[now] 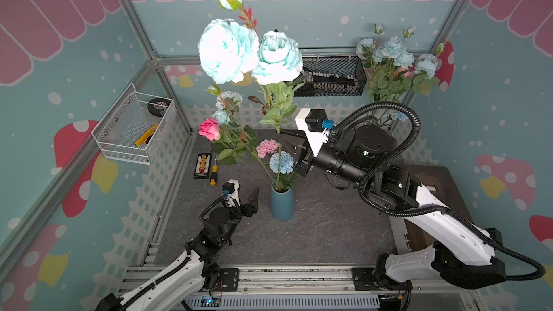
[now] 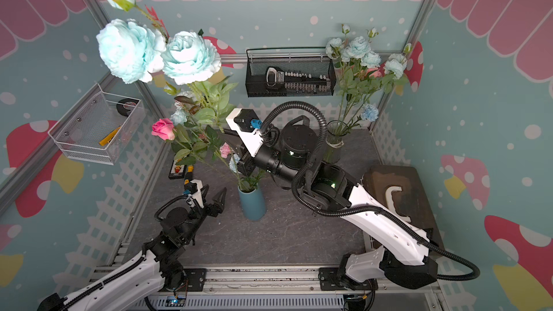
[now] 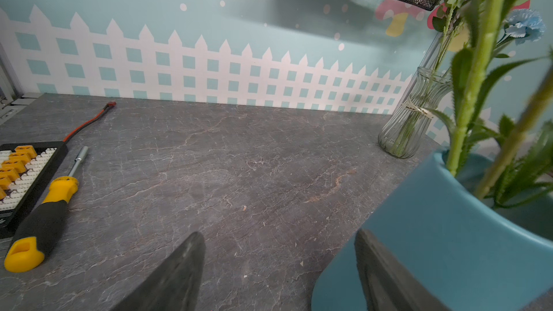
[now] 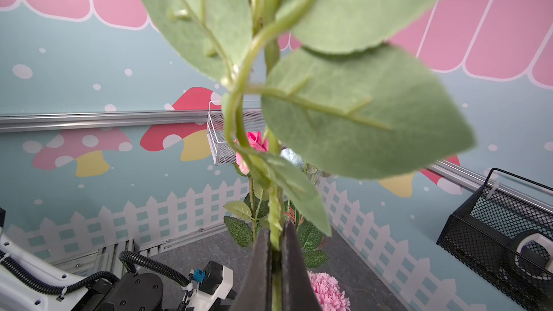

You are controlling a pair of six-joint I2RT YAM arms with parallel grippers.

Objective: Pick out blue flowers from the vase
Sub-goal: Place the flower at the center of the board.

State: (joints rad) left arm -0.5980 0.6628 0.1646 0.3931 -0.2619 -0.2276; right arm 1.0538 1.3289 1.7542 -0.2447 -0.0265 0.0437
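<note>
A tall spray of blue flowers (image 1: pixel 227 50) (image 2: pixel 130 50) with two big pale blooms and a bud is held high above the table. My right gripper (image 4: pixel 275 230) (image 1: pixel 285 140) is shut on its green stem (image 4: pixel 273 210). The blue vase (image 1: pixel 282 203) (image 2: pixel 252 203) (image 3: pixel 434 249) stands mid-table with a blue carnation (image 1: pixel 281 163), small blue blooms (image 1: pixel 229 98), a pink rose (image 1: pixel 209 129) and a pink carnation (image 1: pixel 267 148) in it. My left gripper (image 1: pixel 244 192) (image 2: pixel 214 191) (image 3: pixel 278 234) is open and empty, low beside the vase's left side.
A glass vase (image 2: pixel 335 139) (image 3: pixel 410 118) holding more blue flowers (image 1: pixel 395 55) stands at the back right corner. A yellow-handled screwdriver (image 1: pixel 213 172) and a connector box (image 1: pixel 203 166) lie at the left. A black mesh basket (image 1: pixel 329 76) and a white wire basket (image 1: pixel 134 124) hang on the walls.
</note>
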